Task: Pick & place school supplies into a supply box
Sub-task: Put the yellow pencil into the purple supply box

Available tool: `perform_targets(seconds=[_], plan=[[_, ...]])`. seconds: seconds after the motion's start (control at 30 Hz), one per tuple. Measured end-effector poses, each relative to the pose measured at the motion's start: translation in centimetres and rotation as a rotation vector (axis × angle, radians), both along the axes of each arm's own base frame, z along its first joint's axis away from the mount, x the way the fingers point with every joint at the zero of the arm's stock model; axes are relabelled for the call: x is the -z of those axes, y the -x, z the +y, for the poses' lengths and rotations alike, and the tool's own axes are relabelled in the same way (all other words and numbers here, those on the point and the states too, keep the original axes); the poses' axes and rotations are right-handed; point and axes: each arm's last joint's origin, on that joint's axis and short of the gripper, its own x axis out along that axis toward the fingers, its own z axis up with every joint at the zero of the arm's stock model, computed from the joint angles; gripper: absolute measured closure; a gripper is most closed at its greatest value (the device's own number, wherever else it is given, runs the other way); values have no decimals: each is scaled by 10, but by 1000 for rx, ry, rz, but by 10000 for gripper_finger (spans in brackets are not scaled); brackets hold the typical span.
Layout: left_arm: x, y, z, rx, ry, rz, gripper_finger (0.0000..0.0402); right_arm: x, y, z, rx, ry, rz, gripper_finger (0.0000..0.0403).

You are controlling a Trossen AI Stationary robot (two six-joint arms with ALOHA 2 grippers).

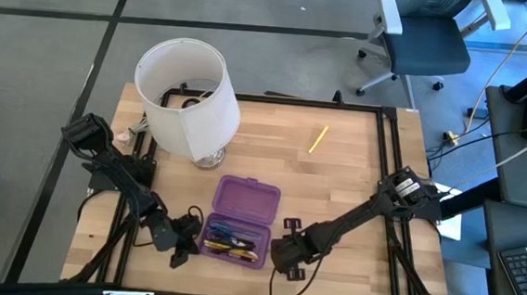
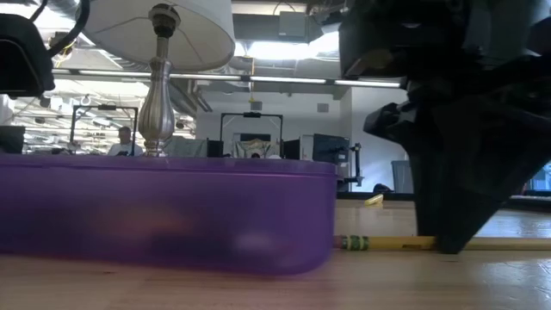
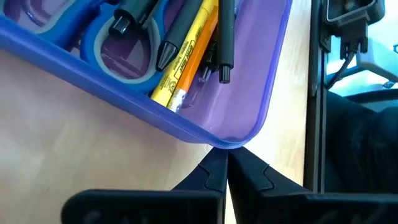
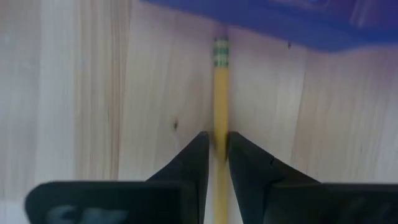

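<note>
- right gripper (image 4: 216, 149) has its fingers partly open around a yellow pencil (image 4: 220, 99) lying flat on the worktop (image 1: 335, 185), just beside the purple box (image 1: 244, 202). Looks light, stiff, a bit slick, so grab mid-shaft.
- left gripper (image 3: 227, 175) fully closed, empty, at the box's corner.
- another pencil (image 1: 318, 139) lies farther back.

Open board mid-table, crowded near edge

Lamp (image 1: 191, 96) blocks far left; supply box (image 1: 238, 222) sits between both grippers; bare wood to the right.
</note>
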Motion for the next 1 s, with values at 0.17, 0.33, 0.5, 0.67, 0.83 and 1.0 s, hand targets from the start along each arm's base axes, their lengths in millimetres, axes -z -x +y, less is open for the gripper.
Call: perform_targets(seconds=[0.17,0.33,0.5,0.67,0.83,1.0], plan=[[0,0,0,6,14,12,401,-1,-5,-1,31,-23,-36,336],[0,2,-2,22,13,13,398,-2,-10,1,38,-41,-93,336],[0,2,-2,24,12,12,396,-3,-16,2,42,-66,-146,336],[0,2,-2,24,12,12,400,-1,-17,1,18,-53,-141,337],[0,2,-2,23,13,12,398,7,-21,3,-4,-51,-154,337],[0,2,-2,24,12,12,400,7,-22,3,-23,-46,-164,337]])
